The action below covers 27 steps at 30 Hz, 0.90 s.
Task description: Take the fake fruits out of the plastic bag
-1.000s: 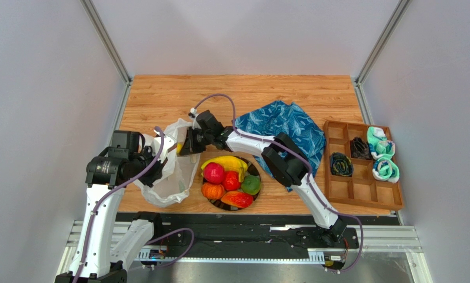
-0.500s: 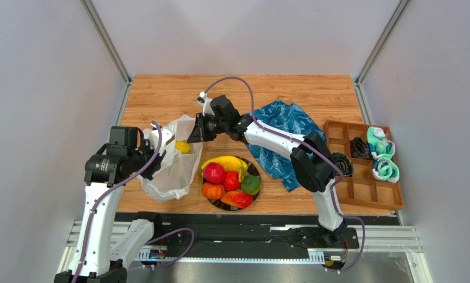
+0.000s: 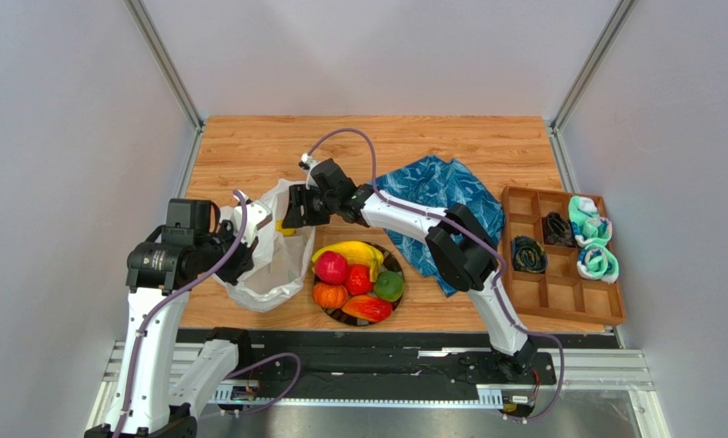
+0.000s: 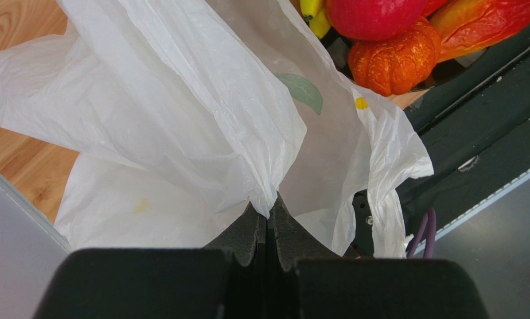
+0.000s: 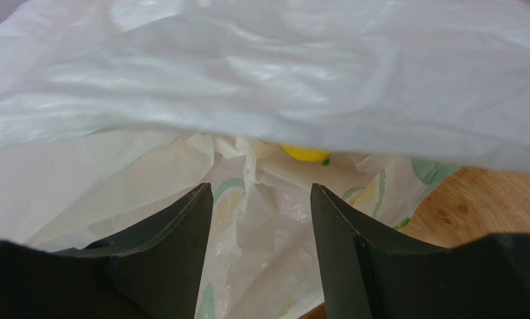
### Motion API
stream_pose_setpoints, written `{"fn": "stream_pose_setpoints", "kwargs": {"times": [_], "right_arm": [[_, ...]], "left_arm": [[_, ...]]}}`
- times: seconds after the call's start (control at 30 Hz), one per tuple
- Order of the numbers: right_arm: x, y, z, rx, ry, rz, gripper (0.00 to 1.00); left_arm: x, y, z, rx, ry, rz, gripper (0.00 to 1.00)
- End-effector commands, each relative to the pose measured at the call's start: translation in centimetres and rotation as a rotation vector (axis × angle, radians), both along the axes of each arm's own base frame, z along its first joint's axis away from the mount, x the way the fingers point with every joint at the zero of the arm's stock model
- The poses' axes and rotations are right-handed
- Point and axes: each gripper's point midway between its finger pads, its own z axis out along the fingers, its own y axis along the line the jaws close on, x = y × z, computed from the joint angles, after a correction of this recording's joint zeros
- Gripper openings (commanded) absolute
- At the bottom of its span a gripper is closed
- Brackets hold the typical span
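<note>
White, crinkly and half see-through, the plastic bag (image 3: 265, 269) lies on the wooden desk (image 3: 249, 151) in the left half of the top view, just left of the black-rimmed plate (image 3: 396, 263). Its long axis runs roughly from the top of the frame to the bottom. The rounded closed end sags toward the lower edge of the desk, and the mouth is turned to the upper right. The film is bunched into sharp folds, and the left wrist view shows a small green leaf mark (image 4: 301, 92) printed on it. The left hand (image 4: 267, 214) has its fingers pressed together on a pinch of the bag's film, gathering the folds to a point, at the bag's left side in the top view. The right hand (image 5: 261, 193) is at the bag's mouth with its fingers spread and nothing between them. One sheet of the bag (image 5: 261, 80) hangs across the upper part of its view. Beneath that sheet, inside the bag, a small yellow fruit (image 5: 304, 153) shows in part. The other fake fruits (image 3: 357, 278) sit heaped on the plate: a banana bunch (image 3: 351, 253), two red rounds, an orange one (image 3: 330, 296), a green one (image 3: 389, 286) and a mango shape (image 3: 368, 308).
</note>
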Motion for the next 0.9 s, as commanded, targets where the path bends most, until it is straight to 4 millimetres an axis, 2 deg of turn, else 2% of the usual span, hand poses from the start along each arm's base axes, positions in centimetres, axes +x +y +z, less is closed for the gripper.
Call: {"fn": "stream_pose_setpoints", "kwargs": {"times": [0.0,0.27,0.5,0.73,0.77,0.87], "right_arm": [[1.5,1.3,0.3,0.013,-0.021,-0.049,0.62],[1.7,1.9,-2.1,-0.006,0.006,-0.056,0.7],[1.2,3.0,-3.8,0.033,0.084,-0.044,0.72],[1.4,4.8,-3.7,0.123,0.127,-0.033,0.7],[1.6,5.2,-3.1,0.148,0.118,-0.029,0.67],[1.6,5.7,-3.2,0.167,0.14,-0.025,0.65]], "left_arm": [[-0.9,-0.9,0.7,-0.039,0.006,-0.052,0.0],[-1.1,-1.0,0.2,-0.043,0.042,-0.066,0.0],[-1.2,-1.0,0.0,-0.041,0.06,-0.063,0.0],[-1.8,-0.9,-0.7,-0.036,0.086,-0.069,0.0],[-1.8,-0.9,-0.7,-0.035,0.085,-0.07,0.0],[-2.1,-0.9,-0.8,-0.035,0.091,-0.071,0.0]]}}
